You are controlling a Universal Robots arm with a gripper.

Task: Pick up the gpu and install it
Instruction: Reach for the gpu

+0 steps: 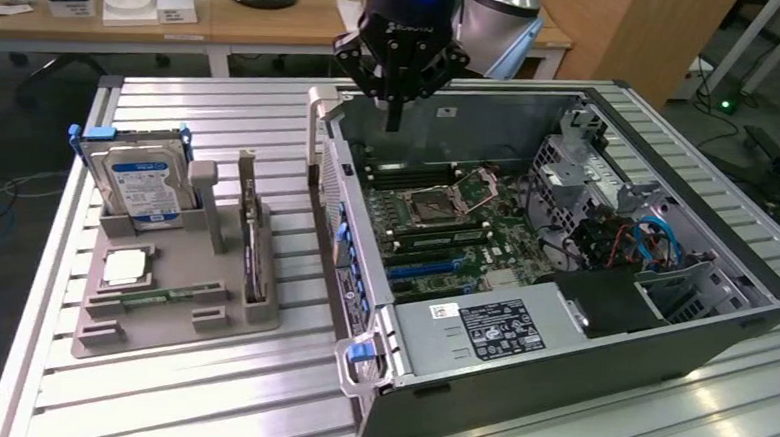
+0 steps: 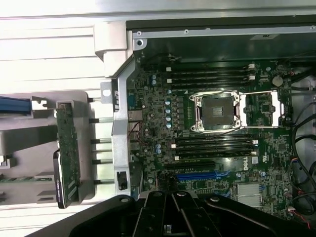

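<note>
— Gripper (image 1: 392, 122) first: what's its state?
— Pinched fully closed, holding nothing, hanging over the far edge of the open computer case (image 1: 704, 340).
— And the gpu (image 1: 252, 261)?
— On edge in the grey holder (image 1: 158, 316) on the surface (image 1: 194, 393), beside the case.

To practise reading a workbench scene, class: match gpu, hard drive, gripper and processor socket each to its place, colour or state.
1 gpu
2 hard drive
3 gripper
4 processor socket

A inside the case, on the motherboard
B shut, above the open case
C blue-white label
D thin, on edge in the grey holder

Pairs: 1-D, 2-C, 3-B, 4-A
</note>
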